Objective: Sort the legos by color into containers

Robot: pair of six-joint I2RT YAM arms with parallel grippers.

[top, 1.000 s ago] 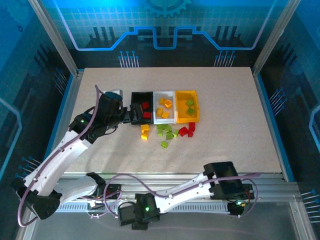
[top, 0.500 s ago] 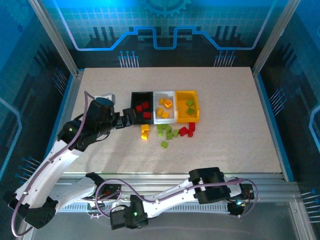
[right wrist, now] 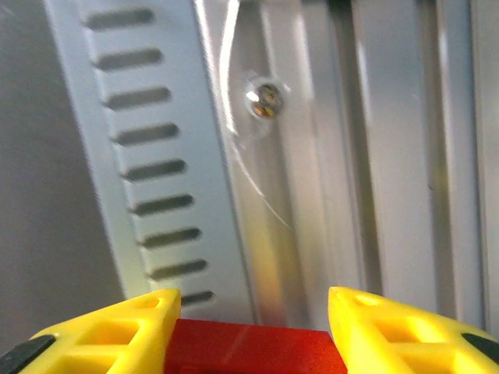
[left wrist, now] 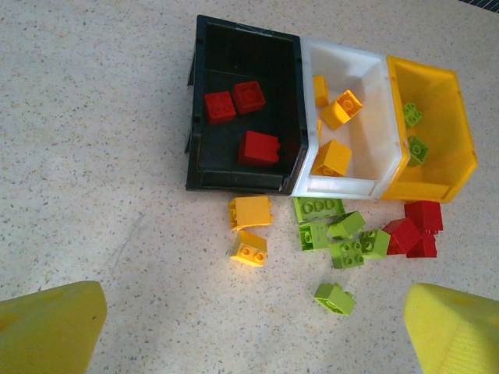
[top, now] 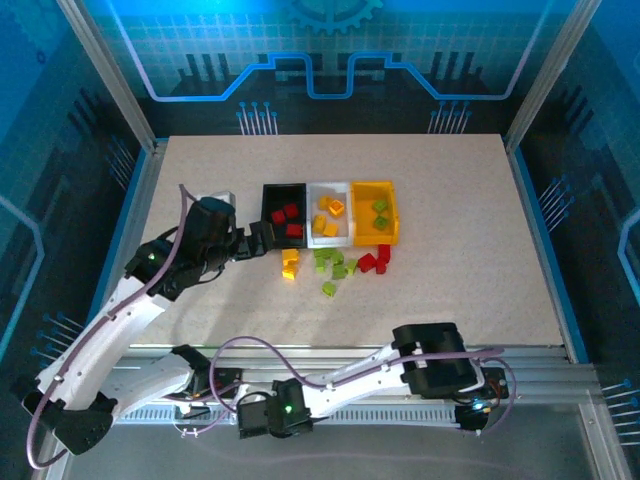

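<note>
Bench: pale speckled top, rectangular, lit evenly from above. Blue trim ran along its left and right edges. Back wall stood behind the far edge, a glowing blue panel printed with a grid, a circuit trace and a gear outline. Side walls were darker blue with the same circuit lines. Slanted aluminium posts framed the enclosure at the far corners. Along the bench's near edge lay a grey metal rail with a row of slots, and beside it a screw head in a brushed channel.
</note>
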